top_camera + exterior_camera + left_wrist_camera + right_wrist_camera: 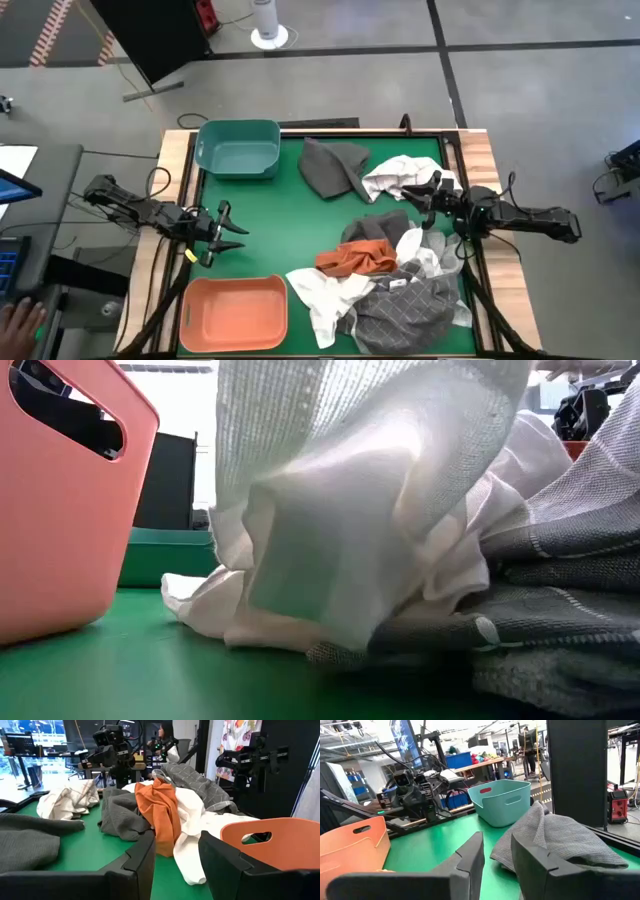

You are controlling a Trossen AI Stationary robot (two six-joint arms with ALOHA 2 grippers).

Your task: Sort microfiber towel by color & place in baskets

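Observation:
Two baskets stand on the table's left side: the teal basket (240,148) far, the salmon basket (235,312) near. A dark grey towel (335,165) and a pale checked towel (400,175) lie apart at the far middle. Nearer on the right lies a heap: a dark grey towel (375,228), an orange towel (357,258), a white towel (320,295) and a grey grid towel (405,310). My left gripper (228,230) stands open between the baskets. Beside the checked towel my right gripper (428,200) is open, with nothing between its fingers (470,855).
Bare green mat (270,225) lies between the baskets and the towel heap. A black frame runs around the mat. In the low view the salmon basket (60,510) and the white towel (350,510) fill the foreground. People and equipment show in the room beyond.

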